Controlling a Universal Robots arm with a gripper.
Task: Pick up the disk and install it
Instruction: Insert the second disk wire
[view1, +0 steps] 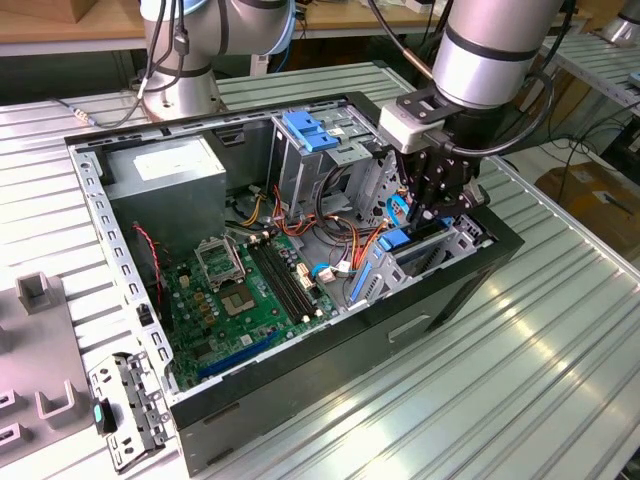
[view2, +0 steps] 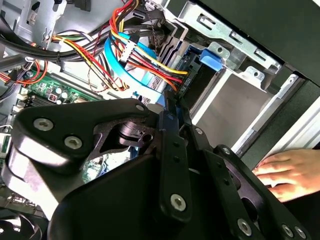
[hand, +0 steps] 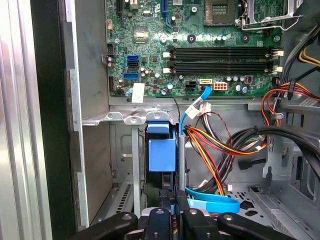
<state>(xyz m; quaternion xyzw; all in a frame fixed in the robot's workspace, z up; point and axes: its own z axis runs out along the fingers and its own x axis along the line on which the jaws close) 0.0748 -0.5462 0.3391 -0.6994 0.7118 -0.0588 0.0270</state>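
Most of the way there, by my read: pick-up is done, seating isn't confirmed. The gripper (view1: 432, 210) is low over the drive bay (view1: 458, 236), at the corner of the open computer case (view1: 330, 370) on the exterior view's right. In both wrist views the jaws are drawn almost together on a thin upright edge, no real gap. I take that as a clamp on the disk (hand: 162, 152), which stands on edge with its blue rail facing the first wrist camera, down between the bay's metal walls. Can't tell if it's bottomed out or latched. SATA and power cables (hand: 225, 145) are bunched just beside the bay, none visibly plugged into the disk. A person's hand (view2: 287, 172) rests on the case edge near the bay in the second wrist view
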